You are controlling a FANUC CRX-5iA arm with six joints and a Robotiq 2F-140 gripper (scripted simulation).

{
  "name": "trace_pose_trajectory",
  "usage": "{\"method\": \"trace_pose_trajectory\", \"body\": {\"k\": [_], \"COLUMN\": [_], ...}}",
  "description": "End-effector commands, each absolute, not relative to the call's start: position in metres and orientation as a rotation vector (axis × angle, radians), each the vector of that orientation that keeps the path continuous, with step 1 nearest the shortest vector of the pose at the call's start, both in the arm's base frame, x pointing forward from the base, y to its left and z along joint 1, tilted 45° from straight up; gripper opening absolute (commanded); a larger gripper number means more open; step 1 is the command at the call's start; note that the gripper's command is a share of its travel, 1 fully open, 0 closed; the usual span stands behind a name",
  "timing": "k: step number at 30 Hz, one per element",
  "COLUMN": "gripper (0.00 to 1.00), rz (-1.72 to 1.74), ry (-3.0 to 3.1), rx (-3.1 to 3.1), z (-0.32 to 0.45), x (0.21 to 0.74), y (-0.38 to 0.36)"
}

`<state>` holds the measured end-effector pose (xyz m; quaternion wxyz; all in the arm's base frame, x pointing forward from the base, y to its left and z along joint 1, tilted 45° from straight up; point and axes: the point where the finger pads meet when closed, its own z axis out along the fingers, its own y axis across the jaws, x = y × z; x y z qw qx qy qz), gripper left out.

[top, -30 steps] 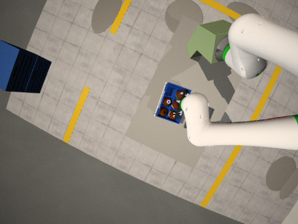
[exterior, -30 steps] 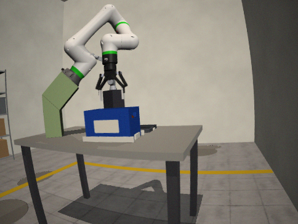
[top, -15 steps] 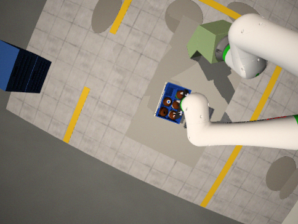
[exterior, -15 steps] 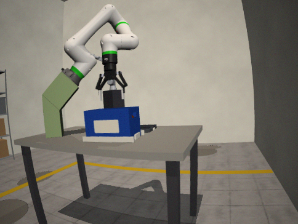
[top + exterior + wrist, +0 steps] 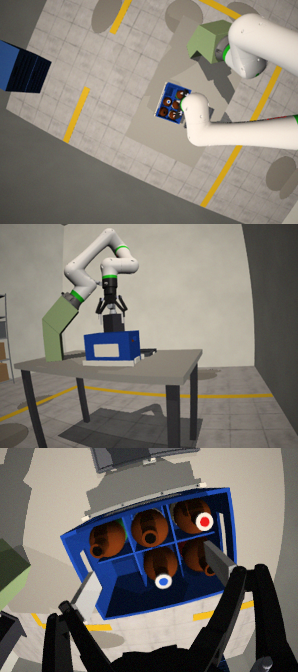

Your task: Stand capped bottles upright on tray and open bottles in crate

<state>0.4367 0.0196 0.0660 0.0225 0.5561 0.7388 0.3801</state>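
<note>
End effector spread wide, empty — above blue crate

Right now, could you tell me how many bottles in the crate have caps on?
2: a red-capped bottle in the far right cell of the blue crate, and a blue-capped bottle in the near middle cell. None appears hidden.

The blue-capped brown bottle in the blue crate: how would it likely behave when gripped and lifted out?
The blue-capped brown bottle looks rigid and rounded, so it may slip or roll if laid down. It sits tight between dividers of the blue crate, so lifting might drag the crate. The open gripper holds nothing.
</note>
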Motion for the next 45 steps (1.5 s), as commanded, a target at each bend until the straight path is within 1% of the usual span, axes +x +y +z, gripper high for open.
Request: {"method": "trace_pose_trajectory", "body": {"k": [1, 15, 16, 30, 45], "gripper": [1.00, 1.00, 0.38, 0.38, 0.38], "rz": [1.177, 1.177, 1.175, 1.139, 1.098], "ry": [2.288, 2.288, 2.295, 2.389, 2.454], "rx": [1.722, 1.722, 1.705, 1.462, 1.246], "z": [0.066, 0.066, 0.065, 0.046, 0.039], "x": [0.437, 0.437, 0.438, 0.462, 0.473], "y": [0.019, 0.019, 0.017, -0.019, -0.031]}}
